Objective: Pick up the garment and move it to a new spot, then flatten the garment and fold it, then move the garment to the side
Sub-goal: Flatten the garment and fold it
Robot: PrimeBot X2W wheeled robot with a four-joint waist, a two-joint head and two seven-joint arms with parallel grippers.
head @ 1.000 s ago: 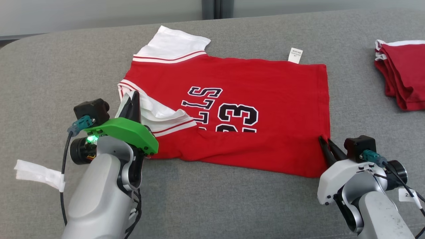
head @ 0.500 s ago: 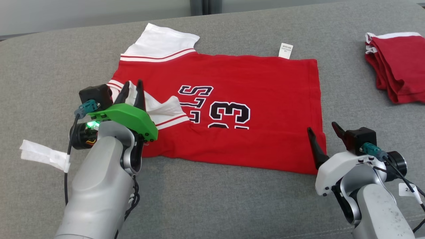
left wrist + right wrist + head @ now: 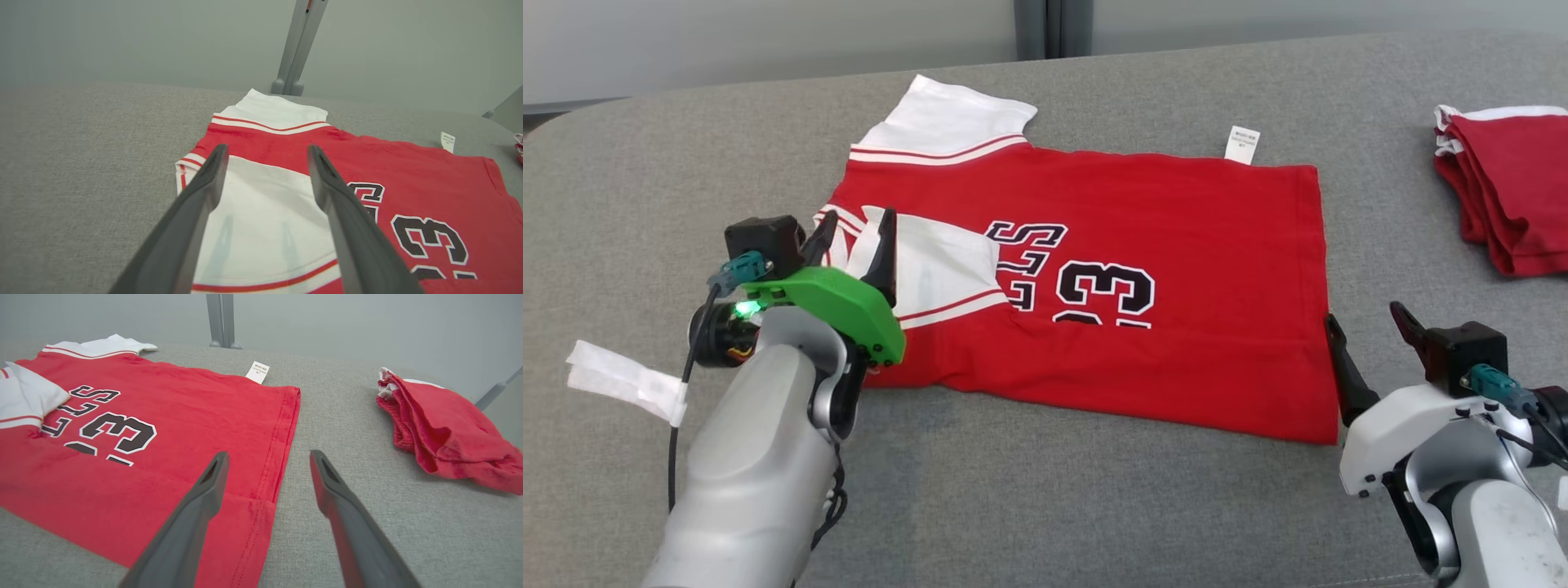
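At the soft, light garment [image 3: 1176,229], fingers of left gripper [image 3: 858,219] and right gripper [image 3: 1364,314] stood wide; its near corners seemed best holds.

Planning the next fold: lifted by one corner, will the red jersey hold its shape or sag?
Probably sags: the red jersey lies limp, its white sleeve folded flat over it. Likely light; the cloth looks thin. May drag on the grey cushion.
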